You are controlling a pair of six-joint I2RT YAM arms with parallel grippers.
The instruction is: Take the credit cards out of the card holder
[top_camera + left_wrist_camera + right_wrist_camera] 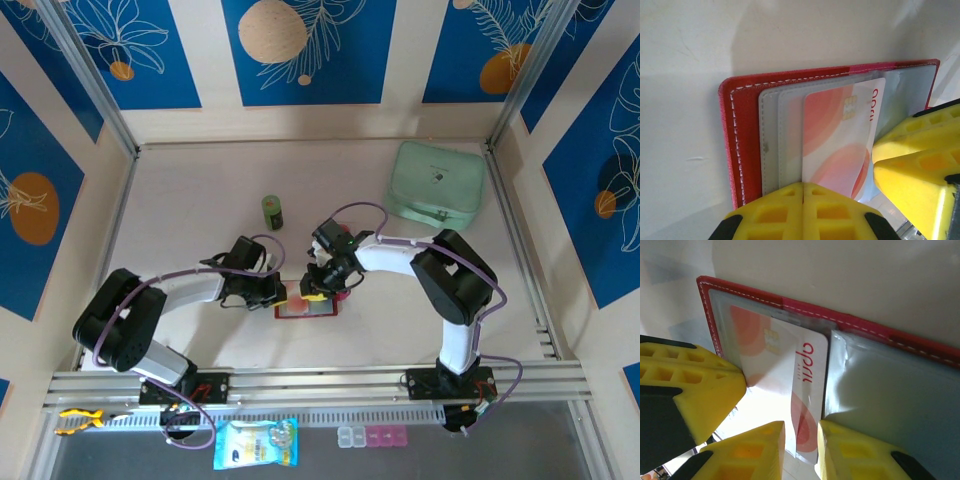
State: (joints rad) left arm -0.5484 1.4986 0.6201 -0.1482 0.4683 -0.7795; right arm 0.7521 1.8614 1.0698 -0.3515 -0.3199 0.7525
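Observation:
The red card holder (pixel 300 311) lies open on the table between my two arms. One of the credit cards (pixel 840 135), white with pink-orange shapes and a chip, sticks partway out of its greyish clear sleeves (pixel 771 140). My left gripper (pixel 803 192) is shut, its yellow tips resting on the sleeves at the holder's edge (pixel 742 130). My right gripper (pixel 801 440) stands slightly open over the card (pixel 785 375), the card's exposed end lying face-up in the gap between its fingers. An empty clear sleeve (pixel 890 385) lies to the right of the card. In the top view both grippers (pixel 272 290) (pixel 325 285) meet above the holder.
A mint-green zip pouch (pixel 437 181) lies at the back right and a small green jar (pixel 272 211) stands behind the holder. Side walls and a metal rail (pixel 320 380) bound the table. A blue packet (pixel 256 443) and a pill box (pixel 373 436) lie below the rail.

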